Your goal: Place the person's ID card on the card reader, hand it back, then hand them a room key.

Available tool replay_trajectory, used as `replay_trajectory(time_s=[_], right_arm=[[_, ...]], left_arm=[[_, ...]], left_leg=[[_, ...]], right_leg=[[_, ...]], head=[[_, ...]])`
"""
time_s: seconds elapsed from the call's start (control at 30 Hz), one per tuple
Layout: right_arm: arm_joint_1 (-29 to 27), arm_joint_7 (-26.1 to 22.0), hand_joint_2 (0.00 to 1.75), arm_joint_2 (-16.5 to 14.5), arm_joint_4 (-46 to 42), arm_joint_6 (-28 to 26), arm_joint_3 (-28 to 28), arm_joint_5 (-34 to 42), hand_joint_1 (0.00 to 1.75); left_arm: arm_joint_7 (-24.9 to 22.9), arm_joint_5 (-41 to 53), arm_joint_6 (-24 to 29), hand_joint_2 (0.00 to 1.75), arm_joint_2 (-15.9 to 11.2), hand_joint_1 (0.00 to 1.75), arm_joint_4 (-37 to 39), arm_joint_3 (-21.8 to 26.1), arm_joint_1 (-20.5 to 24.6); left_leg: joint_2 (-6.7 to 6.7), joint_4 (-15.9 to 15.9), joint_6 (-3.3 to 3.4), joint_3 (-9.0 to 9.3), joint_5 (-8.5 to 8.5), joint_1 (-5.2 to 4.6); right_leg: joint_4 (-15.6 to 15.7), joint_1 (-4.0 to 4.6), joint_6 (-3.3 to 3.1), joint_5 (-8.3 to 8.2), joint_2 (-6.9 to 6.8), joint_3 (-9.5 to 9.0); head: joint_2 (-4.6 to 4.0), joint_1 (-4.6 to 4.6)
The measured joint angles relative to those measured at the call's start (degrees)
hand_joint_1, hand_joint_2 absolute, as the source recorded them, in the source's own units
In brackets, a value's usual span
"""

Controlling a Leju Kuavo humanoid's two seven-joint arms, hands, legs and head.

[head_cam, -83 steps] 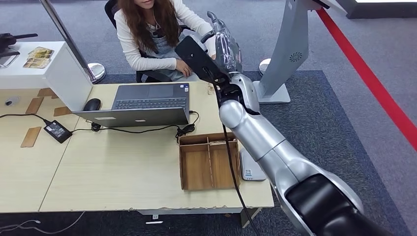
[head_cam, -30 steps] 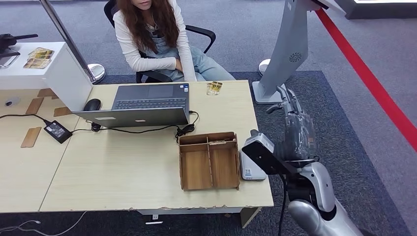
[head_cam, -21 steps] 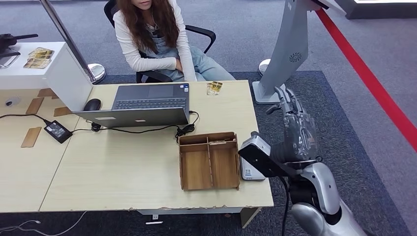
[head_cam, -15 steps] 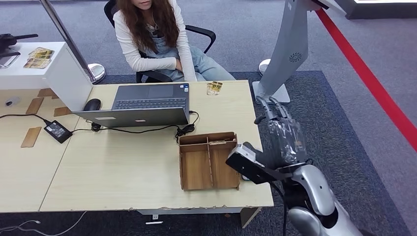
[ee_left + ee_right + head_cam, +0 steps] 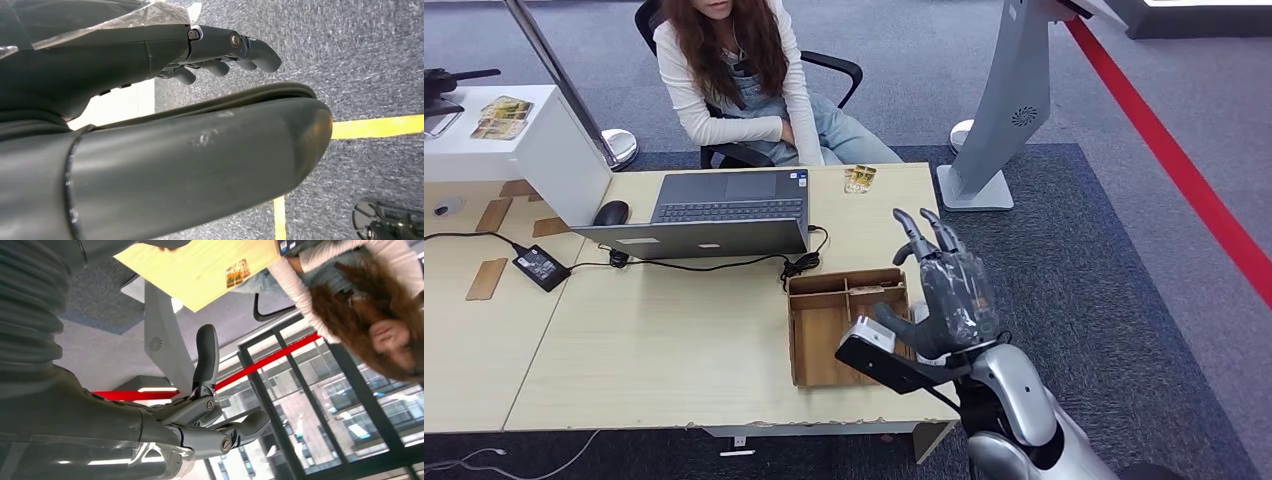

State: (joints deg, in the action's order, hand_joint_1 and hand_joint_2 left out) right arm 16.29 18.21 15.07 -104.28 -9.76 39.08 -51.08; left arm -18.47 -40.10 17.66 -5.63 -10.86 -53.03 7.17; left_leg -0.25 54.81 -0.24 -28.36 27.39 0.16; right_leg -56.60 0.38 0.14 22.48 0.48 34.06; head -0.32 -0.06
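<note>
- Hovering over the right end of the pale wooden desk [image 5: 674, 340], the robot's plastic-wrapped right hand [image 5: 949, 290] is raised with its fingers [image 5: 206, 357] spread apart and nothing in them.
- The brown wooden tray with thin dividers [image 5: 824, 335] sits near the desk's near right corner, just left of that hand; its two long near compartments look bare, and what the narrow far slots hold is too small to tell.
- The small orange-and-gold printed card [image 5: 860, 178] lies flat on the far right part of the desk, close to the far edge, well apart from the tray and hand.
- The seated person in a white long-sleeved top [image 5: 724, 80] is behind the far edge, arms folded, just left of the card.
- An open grey laptop [image 5: 709, 210] stands left of the card, a black mouse [image 5: 611, 212] to its left; a black cable runs from it toward the tray.
- Bare desktop spreads left of the tray to the near edge.
- The left hand [image 5: 220, 50] hangs over grey carpet, fingers loosely curled, holding nothing.
</note>
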Motion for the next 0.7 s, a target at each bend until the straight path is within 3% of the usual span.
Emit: replay_trajectory(time_s=[0.07, 0.2, 0.3, 0.43, 0.7], right_arm=[[0.05, -0.26, 1.75, -0.67, 0.87, -0.20, 1.15, -1.11, 0.00], [0.42, -0.28, 1.75, -1.71, 2.62, -1.63, 2.69, -3.25, 1.75], [0.61, -0.05, 1.75, -2.20, 3.89, -3.32, 3.42, -4.98, 1.75], [1.02, 0.72, 1.75, -2.46, 5.21, -5.70, 3.69, -5.15, 0.04], [1.44, 1.18, 1.75, -2.68, 6.73, -6.65, 3.67, -4.96, 0.00]], left_arm=[[0.21, -0.04, 0.00, 0.00, 0.06, 0.00, 0.00, -0.07, 0.00], [0.52, -0.14, 0.01, 0.00, 0.08, 0.00, 0.00, -0.27, -0.01], [0.61, -0.16, 0.02, 0.00, 0.08, 0.00, 0.00, -0.42, -0.02], [0.29, -0.31, 0.19, 0.00, 0.08, 0.00, 0.00, -0.48, -0.05], [0.01, -0.51, 0.35, 0.00, 0.08, 0.00, 0.00, -0.50, -0.08]], left_leg=[[0.00, 0.00, 0.00, -0.01, 0.00, 0.00], [0.00, 0.00, 0.00, 0.00, 0.00, 0.00], [0.00, 0.00, 0.00, -0.01, 0.00, 0.00], [0.00, 0.00, 0.00, 0.00, 0.00, 0.00], [0.00, 0.00, 0.00, 0.00, 0.00, 0.00]], right_leg=[[0.00, 0.00, 0.01, 0.01, -0.01, 0.00], [0.00, 0.00, 0.01, 0.01, -0.01, 0.00], [0.00, 0.00, 0.01, 0.01, -0.02, 0.00], [0.00, 0.00, 0.01, 0.01, -0.02, 0.00], [0.00, 0.00, 0.01, 0.01, -0.01, 0.00]], head=[[0.00, 0.00], [0.00, -0.01], [-0.01, -0.01], [0.01, 0.00], [-0.01, -0.01]])
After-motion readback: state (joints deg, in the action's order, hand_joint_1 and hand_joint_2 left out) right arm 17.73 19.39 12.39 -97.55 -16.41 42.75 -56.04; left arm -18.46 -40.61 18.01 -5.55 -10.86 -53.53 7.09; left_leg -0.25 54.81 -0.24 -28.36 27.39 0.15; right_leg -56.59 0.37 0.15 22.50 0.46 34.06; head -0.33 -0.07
